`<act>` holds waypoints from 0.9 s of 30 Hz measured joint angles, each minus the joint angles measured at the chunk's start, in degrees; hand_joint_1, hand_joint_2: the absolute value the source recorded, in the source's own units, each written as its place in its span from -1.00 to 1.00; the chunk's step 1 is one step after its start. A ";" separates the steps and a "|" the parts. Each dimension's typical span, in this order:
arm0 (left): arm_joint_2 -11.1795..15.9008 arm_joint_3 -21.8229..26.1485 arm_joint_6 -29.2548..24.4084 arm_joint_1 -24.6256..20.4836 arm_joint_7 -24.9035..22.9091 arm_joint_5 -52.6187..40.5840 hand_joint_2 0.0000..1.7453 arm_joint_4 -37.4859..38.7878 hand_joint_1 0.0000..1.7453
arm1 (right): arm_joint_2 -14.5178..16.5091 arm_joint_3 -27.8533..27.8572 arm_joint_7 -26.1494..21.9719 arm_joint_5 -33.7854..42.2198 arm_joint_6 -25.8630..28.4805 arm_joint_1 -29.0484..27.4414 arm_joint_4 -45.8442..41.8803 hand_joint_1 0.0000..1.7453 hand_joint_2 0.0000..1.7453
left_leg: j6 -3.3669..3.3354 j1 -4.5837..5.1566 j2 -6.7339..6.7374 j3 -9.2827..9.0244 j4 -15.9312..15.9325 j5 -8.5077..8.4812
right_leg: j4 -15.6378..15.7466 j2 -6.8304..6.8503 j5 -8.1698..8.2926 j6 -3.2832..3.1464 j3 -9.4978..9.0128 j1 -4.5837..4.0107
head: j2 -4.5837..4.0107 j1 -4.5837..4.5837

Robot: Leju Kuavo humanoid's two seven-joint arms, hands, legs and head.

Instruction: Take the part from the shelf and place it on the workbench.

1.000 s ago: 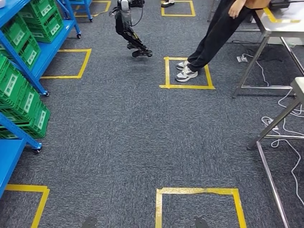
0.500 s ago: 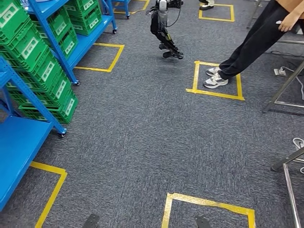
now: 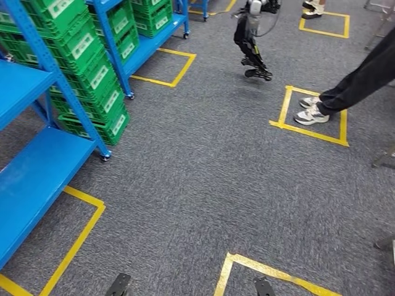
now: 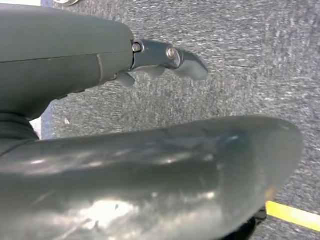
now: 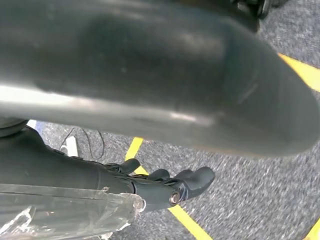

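The blue shelf (image 3: 42, 166) stands at the left in the head view, with stacked green bins (image 3: 93, 80) behind it. What lies inside the bins cannot be made out. In the left wrist view my left hand (image 4: 166, 55) hangs over the grey carpet, its fingers stretched out and holding nothing. My right hand (image 5: 170, 187) also hangs over the carpet in the right wrist view, its dark fingers loosely extended and apart, with nothing in them.
A person's legs (image 3: 363, 80) and shoes (image 3: 312, 111) stand in a yellow tape square at the right. Another robot's dark legs (image 3: 251, 43) are at the back. Yellow tape squares (image 3: 261, 268) mark the carpet. A metal table foot (image 3: 384, 157) shows at the right edge.
The camera has turned left: the whole scene has slid to the right. The shelf and bins now take up more of the left side, and the tables at the right have mostly left the picture.
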State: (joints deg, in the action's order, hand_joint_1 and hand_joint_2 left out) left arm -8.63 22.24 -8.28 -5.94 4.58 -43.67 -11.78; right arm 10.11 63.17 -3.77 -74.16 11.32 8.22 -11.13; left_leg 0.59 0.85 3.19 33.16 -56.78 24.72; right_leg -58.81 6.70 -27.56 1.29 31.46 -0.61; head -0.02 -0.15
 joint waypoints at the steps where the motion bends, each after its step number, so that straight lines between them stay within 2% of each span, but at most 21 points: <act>1: 0.01 0.03 0.01 0.10 -0.01 0.00 -1.00 0.00 -1.00 | -0.01 0.00 0.01 -0.01 -0.02 0.11 0.00 -1.00 -1.00 | -0.26 -0.11 -0.64 -0.01 0.17 -0.15 | -0.15 -0.15 -0.22 0.32 -0.02 0.07 | 0.00 -0.07; 3: 0.01 0.09 0.02 0.16 -0.03 -0.01 -1.00 0.00 -1.00 | -0.01 0.00 -0.01 -0.02 -0.06 0.25 0.00 -1.00 -1.00 | -0.83 -0.49 -1.93 -0.12 0.45 -0.45 | -3.04 -2.66 -2.13 0.99 1.13 0.33 | 0.00 -0.30; 5: -0.04 0.12 0.02 0.04 -0.04 -0.04 -1.00 0.00 -1.00 | -0.01 0.00 0.01 -0.03 -0.12 0.12 0.00 -1.00 -1.00 | -1.17 -0.72 -3.28 -0.10 0.48 -0.59 | -10.31 -5.62 -5.59 1.46 4.59 0.59 | 0.01 -0.63; 6: -0.07 0.13 0.02 0.02 -0.04 -0.05 -1.00 0.00 -1.00 | -0.01 0.00 0.03 -0.03 -0.16 -0.02 0.01 -1.00 -1.00 | -1.23 -0.75 -4.04 -0.08 0.48 -0.62 | -13.97 -6.16 -6.84 1.59 6.47 0.64 | 0.01 -0.74; 7: -0.07 0.15 0.02 0.06 -0.06 -0.07 -1.00 0.00 -1.00 | -0.01 0.00 0.06 -0.03 -0.18 -0.14 0.01 -1.00 -1.00 | -1.23 -0.77 -4.80 -0.09 0.47 -0.64 | -16.21 -6.37 -7.17 1.67 7.77 0.66 | 0.01 -0.78; 8: -0.05 0.17 0.02 0.12 -0.08 -0.07 -1.00 0.00 -1.00 | -0.01 0.00 0.08 -0.03 -0.19 -0.22 0.01 -1.00 -1.00 | -1.18 -0.79 -5.59 -0.11 0.45 -0.66 | -16.21 -6.46 -6.35 1.71 8.05 0.70 | 0.01 -0.81; 9: -0.05 0.20 0.03 0.16 -0.09 -0.07 -1.00 0.00 -1.00 | -0.02 0.00 0.08 -0.03 -0.20 -0.25 0.01 -1.00 -1.00 | -1.08 -0.86 -6.39 -0.14 0.41 -0.70 | -13.89 -6.67 -4.51 1.72 7.19 0.78 | 0.01 -0.80; 10: -0.05 0.21 0.04 0.15 -0.10 -0.07 -1.00 0.00 -1.00 | -0.03 0.00 0.08 -0.03 -0.20 -0.24 0.00 -1.00 -1.00 | -0.89 -0.96 -7.21 -0.16 0.33 -0.72 | -9.92 -7.33 -2.22 1.80 5.43 0.97 | 0.01 -0.81; 12: -0.05 0.23 0.08 0.05 -0.10 -0.07 -1.00 0.00 -1.00 | -0.03 0.00 0.09 -0.03 -0.23 -0.20 0.01 -1.00 -1.00 | -0.26 -1.01 -8.62 0.05 0.01 -0.72 | -2.67 -9.73 0.49 1.75 2.10 1.43 | 0.02 -0.84; 14: -0.01 0.25 0.09 0.06 -0.10 -0.08 -1.00 0.00 -1.00 | -0.02 -0.01 0.13 -0.02 -0.31 -0.15 0.02 -1.00 -1.00 | 0.53 -1.03 -9.65 0.44 0.04 -0.94 | -0.47 -10.82 0.72 1.13 1.07 1.49 | 0.01 -0.83; 15: 0.01 0.25 0.09 0.15 -0.10 -0.08 -1.00 0.00 -1.00 | 0.00 -0.01 0.16 -0.01 -0.35 -0.15 0.03 -1.00 -1.00 | 0.88 -1.13 -10.11 0.60 0.18 -1.16 | -0.44 -10.27 0.93 0.60 1.07 1.43 | 0.01 -0.81; 16: 0.03 0.26 0.09 0.28 -0.10 -0.08 -1.00 0.00 -1.00 | 0.02 -0.01 0.19 0.00 -0.38 -0.14 0.03 -1.00 -1.00 | 1.19 -1.19 -9.87 0.73 0.24 -1.21 | -0.39 -9.75 1.09 0.18 1.05 1.38 | 0.00 -0.80; 17: 0.04 0.26 0.09 0.37 -0.11 -0.07 -1.00 0.00 -1.00 | 0.04 0.00 0.21 0.01 -0.40 -0.15 0.04 -1.00 -1.00 | 1.46 -1.17 -8.82 1.04 -0.26 -0.79 | -0.30 -9.20 1.24 -0.25 1.08 1.36 | 0.01 -0.67; 18: 0.05 0.27 0.09 0.37 -0.11 -0.07 -1.00 0.00 -1.00 | 0.06 0.00 0.20 0.00 -0.41 -0.19 0.04 -1.00 -1.00 | 1.66 -1.12 -7.32 1.84 -1.92 0.38 | -0.20 -8.55 1.35 -0.62 1.11 1.36 | 0.01 -0.47; 20: 0.01 0.27 0.09 0.19 -0.11 -0.08 -1.00 0.00 -1.00 | 0.07 0.00 0.18 0.01 -0.44 -0.39 0.04 -1.00 -1.00 | 1.97 -1.02 -4.48 5.03 -8.67 4.26 | -0.15 -7.06 1.35 -1.07 1.25 1.16 | 0.01 -0.09; 21: -0.01 0.27 0.09 0.13 -0.10 -0.09 -1.00 0.01 -1.00 | 0.06 0.00 0.19 0.02 -0.45 -0.53 0.04 -1.00 -1.00 | 2.07 -1.04 -4.06 6.92 -12.70 6.06 | -0.16 -6.21 1.32 -1.16 1.33 1.06 | 0.01 -0.05; 22: -0.02 0.27 0.08 0.16 -0.11 -0.09 -1.00 0.01 -1.00 | 0.05 0.00 0.20 0.05 -0.47 -0.63 0.04 -1.00 -1.00 | 2.10 -1.05 -3.96 8.16 -15.50 6.94 | -0.16 -5.39 1.29 -1.20 1.39 0.97 | 0.01 -0.06; 23: -0.03 0.27 0.05 0.26 -0.11 -0.10 -1.00 0.01 -1.00 | 0.05 0.00 0.20 0.09 -0.51 -0.67 0.04 -1.00 -1.00 | 2.06 -1.04 -3.93 8.45 -16.40 6.77 | -0.16 -4.63 1.27 -1.22 1.42 0.91 | 0.00 -0.05; 24: -0.03 0.27 0.02 0.36 -0.11 -0.14 -1.00 0.01 -1.00 | 0.05 0.00 0.16 0.16 -0.55 -0.68 0.04 -1.00 -1.00 | 1.95 -1.01 -3.78 7.53 -14.95 5.52 | -0.16 -3.93 1.25 -1.21 1.39 0.86 | 0.00 -0.05; 25: -0.02 0.28 -0.03 0.42 -0.12 -0.19 -1.00 0.01 -1.00 | 0.05 0.00 0.10 0.26 -0.59 -0.68 0.04 -1.00 -1.00 | 1.74 -0.94 -3.23 5.60 -11.63 3.66 | -0.16 -3.28 1.21 -1.18 1.30 0.83 | 0.00 -0.04; 27: -0.05 0.29 -0.17 0.31 -0.12 -0.35 -1.00 0.00 -1.00 | 0.05 0.01 -0.07 0.49 -0.63 -0.73 0.04 -1.00 -1.00 | 1.12 -0.51 -0.29 1.33 -3.99 0.87 | -0.26 -2.16 0.99 -0.87 1.11 0.57 | 0.01 0.02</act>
State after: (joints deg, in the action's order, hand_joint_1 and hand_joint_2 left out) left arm -8.68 22.53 -8.45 -5.63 4.46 -44.02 -11.78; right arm 10.16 63.18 -3.84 -73.67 10.69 7.50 -11.09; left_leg 1.71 0.33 2.90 34.49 -60.78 25.59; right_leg -59.07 4.53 -26.57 0.42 32.57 -0.04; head -0.02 -0.13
